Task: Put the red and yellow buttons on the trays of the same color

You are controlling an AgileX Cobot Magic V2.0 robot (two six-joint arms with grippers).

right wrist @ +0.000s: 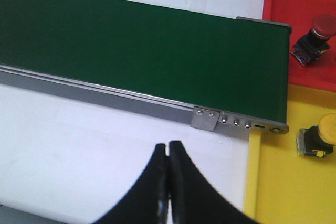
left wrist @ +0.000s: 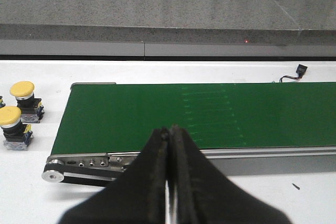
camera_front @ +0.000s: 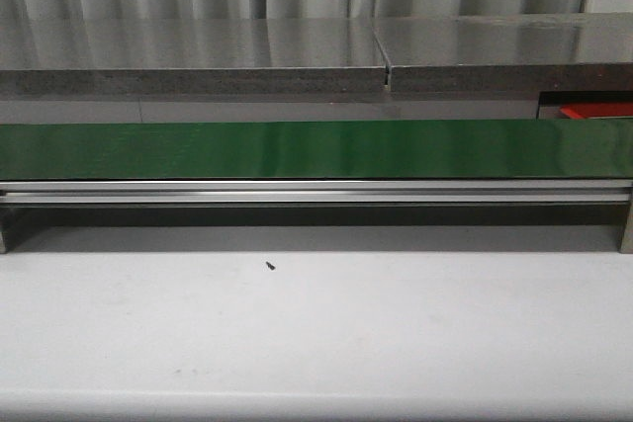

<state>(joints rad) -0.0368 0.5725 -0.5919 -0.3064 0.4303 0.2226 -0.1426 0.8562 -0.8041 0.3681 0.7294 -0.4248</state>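
Front camera: low, near the table's front edge, facing forward across the green belt. Left wrist camera: above the belt's left end, looking forward. Right wrist camera: over its right end. All share the belt.
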